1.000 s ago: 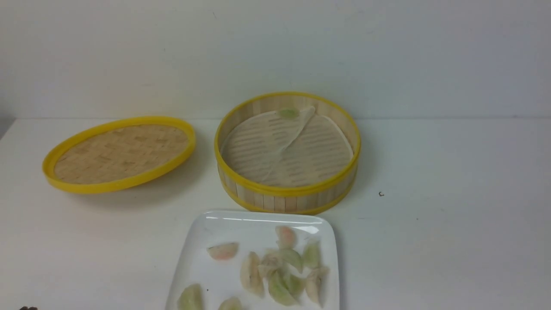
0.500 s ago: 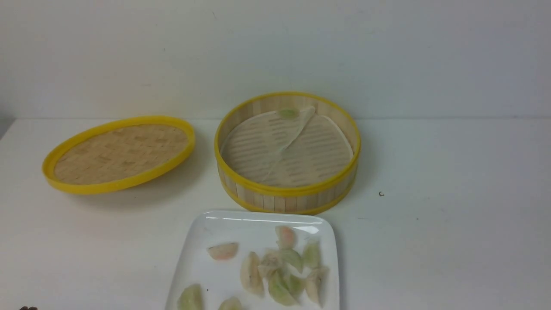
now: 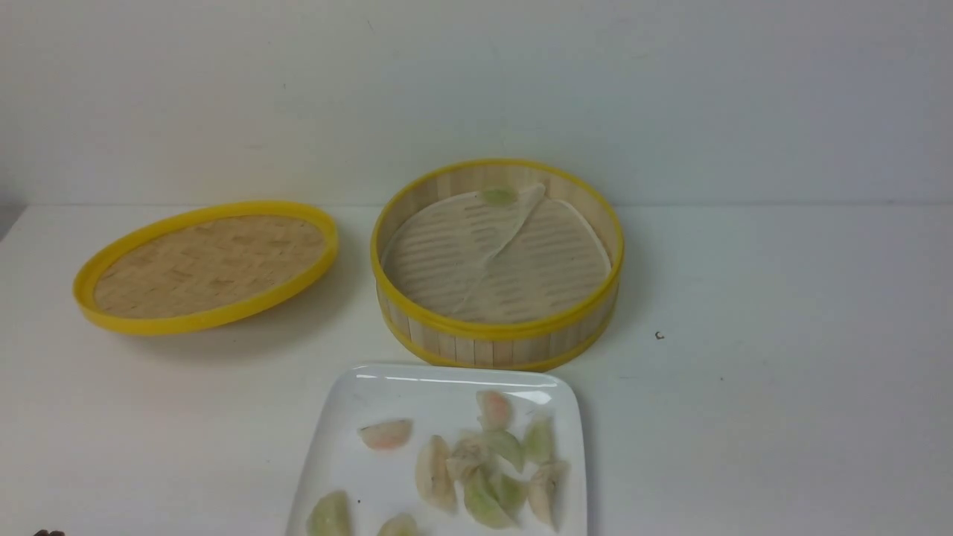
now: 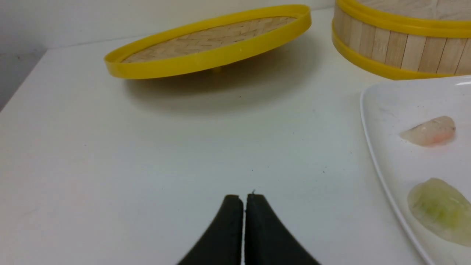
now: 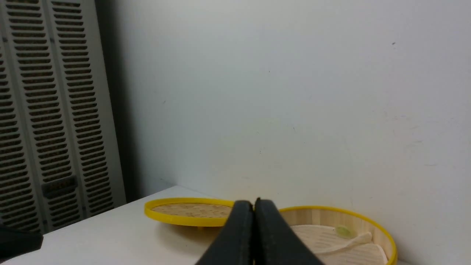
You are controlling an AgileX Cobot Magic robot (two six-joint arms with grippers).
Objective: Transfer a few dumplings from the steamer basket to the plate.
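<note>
Up front, the plate [image 3: 350, 454] sits at the near edge of the white table [image 3: 744, 417], just before the basket [image 3: 497, 339], and it carries nearly all the dumplings [image 3: 484, 469]: a pink one [image 3: 386, 433] lies alone toward the plate's left, another pink one [image 3: 493, 408] near the far rim, and a loose cluster of green and beige ones crowds the middle and right, some touching or overlapping. One green dumpling [image 3: 497, 196] remains in the basket, against the far wall, resting on the pale slotted liner [image 3: 521, 275], which has a fold running across it. To the left of the basket, apart from it, the lid [image 3: 205, 266] lies woven side up and tilted, its right side raised off the table. Neither arm shows in the front view. From the left wrist, the left gripper [image 4: 244, 200] has its black fingers pressed together with nothing between them, low over bare table, with the plate's edge [image 4: 371, 147] off to one side and the lid [image 4: 209, 44] beyond. From the right wrist, the right gripper [image 5: 254, 206] is likewise closed and empty, held high and pointed toward the wall [image 5: 294, 92], with the basket [image 5: 382, 232] and lid [image 5: 184, 215] below it
</note>
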